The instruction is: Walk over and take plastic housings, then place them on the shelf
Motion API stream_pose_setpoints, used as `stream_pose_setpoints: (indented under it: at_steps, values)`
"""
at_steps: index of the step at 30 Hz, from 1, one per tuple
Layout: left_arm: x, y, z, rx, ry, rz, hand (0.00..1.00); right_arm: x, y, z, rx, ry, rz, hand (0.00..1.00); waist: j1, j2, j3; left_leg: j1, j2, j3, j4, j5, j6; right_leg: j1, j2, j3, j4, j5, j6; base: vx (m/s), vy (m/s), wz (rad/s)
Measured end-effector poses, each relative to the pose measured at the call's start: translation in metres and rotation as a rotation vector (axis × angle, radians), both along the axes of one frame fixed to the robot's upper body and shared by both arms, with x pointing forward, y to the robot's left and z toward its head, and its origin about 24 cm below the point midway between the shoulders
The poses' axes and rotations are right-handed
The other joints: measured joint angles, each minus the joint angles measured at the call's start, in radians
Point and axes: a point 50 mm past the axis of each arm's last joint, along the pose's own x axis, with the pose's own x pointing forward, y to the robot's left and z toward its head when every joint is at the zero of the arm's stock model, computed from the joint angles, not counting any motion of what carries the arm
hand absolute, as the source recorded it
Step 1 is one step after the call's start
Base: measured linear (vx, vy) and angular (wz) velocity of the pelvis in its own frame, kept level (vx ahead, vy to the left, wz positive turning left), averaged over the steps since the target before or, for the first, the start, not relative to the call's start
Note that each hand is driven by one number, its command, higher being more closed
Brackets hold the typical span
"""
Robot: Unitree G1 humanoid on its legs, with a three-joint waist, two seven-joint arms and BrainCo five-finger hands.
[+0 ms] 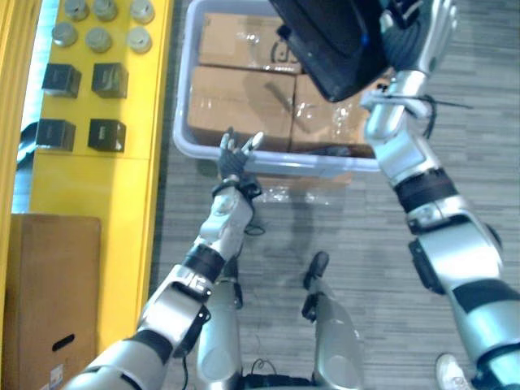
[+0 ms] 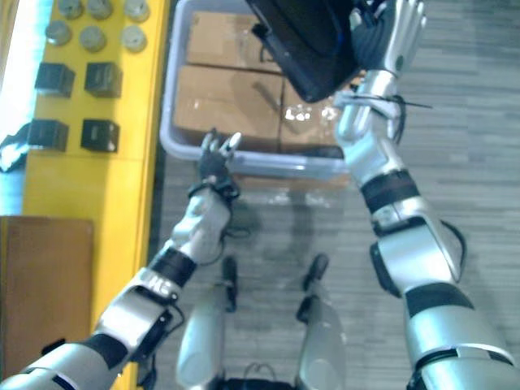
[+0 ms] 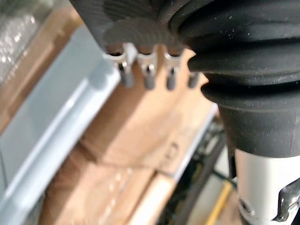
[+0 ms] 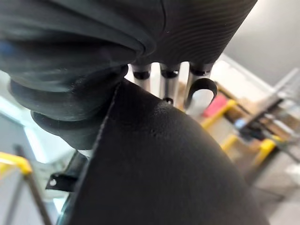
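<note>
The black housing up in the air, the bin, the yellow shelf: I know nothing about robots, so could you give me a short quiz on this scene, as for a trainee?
1. True or false: the left hand is holding the black housing.
2. What lies inside the grey bin? A) cardboard boxes B) glass bottles C) folded cloth
3. Fill in the word: the small black cubes sit on the ____ shelf.

Key
1. False. The right hand holds it up above the bin, and the left hand is open by the bin's near rim.
2. A
3. yellow
</note>
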Motion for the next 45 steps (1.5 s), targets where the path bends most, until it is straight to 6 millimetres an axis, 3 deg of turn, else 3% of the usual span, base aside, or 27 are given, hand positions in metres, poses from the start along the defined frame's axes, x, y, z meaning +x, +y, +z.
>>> stream_pose_setpoints:
  at_steps: [9,13,16,23,24,32,38,41,42,45]
  values:
    - [-0.006,-0.011,0.019,-0.003,-0.113,-0.112,0.00,-0.004,0.026,-0.040,-0.104,0.076,0.125,1.00,-0.017,-0.013,-0.005,0.120,-0.001,0.021,-0.075,0.011,-0.014,0.093,0.008,0.007,-0.042,0.003,0.003,0.02,0.012,-0.04]
    - [-0.009,-0.017,0.022,-0.015,-0.145,-0.161,0.00,-0.005,0.037,-0.047,-0.140,0.094,0.176,1.00,-0.025,-0.017,-0.006,0.158,-0.001,0.029,-0.102,0.016,-0.017,0.118,0.010,0.009,-0.048,0.003,0.003,0.05,0.023,-0.02]
    - [-0.010,-0.018,0.028,-0.117,-0.176,-0.205,0.00,-0.007,0.046,-0.053,-0.164,0.108,0.220,1.00,-0.025,-0.031,-0.014,0.174,-0.001,0.040,-0.114,0.017,-0.018,0.125,0.010,0.013,-0.058,0.003,0.003,0.02,0.019,-0.08]
    - [-0.010,-0.014,0.027,-0.188,-0.163,-0.183,0.00,-0.009,0.051,-0.061,-0.159,0.111,0.258,1.00,-0.024,-0.039,-0.019,0.184,-0.004,0.040,-0.135,0.028,-0.020,0.136,0.012,0.009,-0.074,0.005,0.005,0.00,0.003,0.01]
    - [-0.010,-0.014,0.027,-0.190,-0.157,-0.174,1.00,-0.010,0.054,-0.065,-0.164,0.117,0.276,1.00,-0.025,-0.042,-0.021,0.186,-0.003,0.038,-0.135,0.028,-0.020,0.143,0.014,0.007,-0.080,0.006,0.005,0.00,0.000,0.00]
    - [-0.010,-0.005,0.026,-0.223,-0.128,-0.039,1.00,-0.025,0.065,-0.084,-0.097,0.121,0.366,1.00,-0.023,-0.048,-0.024,0.184,-0.005,0.039,-0.137,0.028,-0.020,0.145,0.015,0.007,-0.094,0.012,0.006,0.00,0.000,0.00]
    - [-0.016,0.002,0.012,-0.233,-0.116,0.061,1.00,-0.040,0.071,-0.110,-0.016,0.167,0.421,1.00,-0.026,-0.092,-0.051,0.194,-0.003,0.041,-0.145,0.027,-0.021,0.163,0.023,0.008,-0.123,0.022,0.006,0.00,0.000,0.00]
    - [-0.020,0.004,-0.002,-0.232,-0.095,0.081,1.00,-0.048,0.073,-0.124,0.021,0.195,0.439,1.00,-0.027,-0.097,-0.057,0.225,-0.003,0.043,-0.154,0.024,-0.024,0.195,0.025,0.008,-0.137,0.022,0.007,0.00,0.000,0.00]
    - [-0.024,0.005,-0.008,-0.229,-0.087,0.083,1.00,-0.051,0.074,-0.131,0.039,0.213,0.444,0.00,-0.027,-0.099,-0.077,0.229,-0.003,0.045,-0.165,0.025,-0.024,0.195,0.027,0.008,-0.142,0.022,0.007,0.02,0.015,-0.04]
    - [-0.032,0.006,-0.022,-0.221,-0.076,0.081,1.00,-0.060,0.072,-0.150,0.069,0.250,0.467,0.00,-0.028,-0.099,-0.123,0.244,-0.003,0.048,-0.184,0.026,-0.028,0.207,0.030,0.009,-0.158,0.022,0.007,0.05,0.017,-0.04]
